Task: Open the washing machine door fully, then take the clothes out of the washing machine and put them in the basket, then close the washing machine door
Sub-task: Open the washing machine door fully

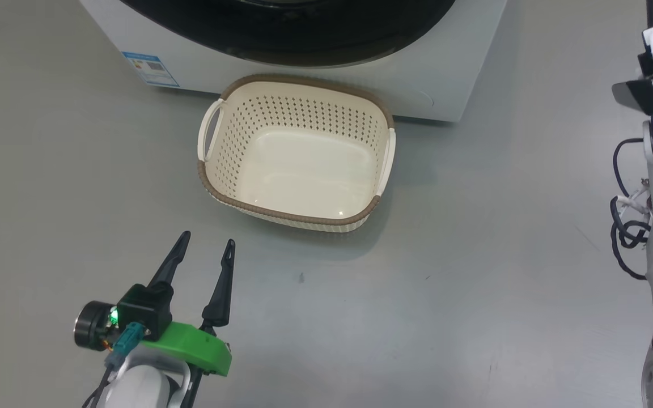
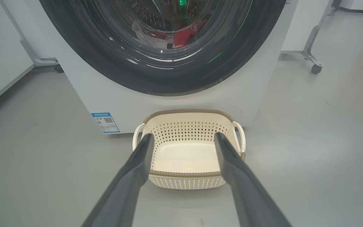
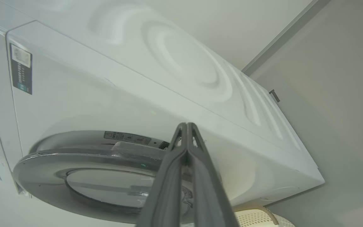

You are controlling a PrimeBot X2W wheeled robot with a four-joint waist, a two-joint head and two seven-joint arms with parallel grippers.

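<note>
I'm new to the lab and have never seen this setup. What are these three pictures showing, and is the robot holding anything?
It is a two-armed robot seen by three cameras. The head camera looks down at the floor, where an empty cream basket stands before a white washing machine. The left gripper hovers open, holding nothing. The left wrist camera looks along that gripper's fingers at the washing machine door, which is slightly ajar, red clothes behind its glass. The right wrist camera shows the right gripper shut, empty, near the door's edge.

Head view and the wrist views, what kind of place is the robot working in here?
Probably a laundry test area in a lab, not a home: a white front-loading washing machine stands on bare grey floor, an empty cream basket before it, and wheeled stand legs beside it.
</note>
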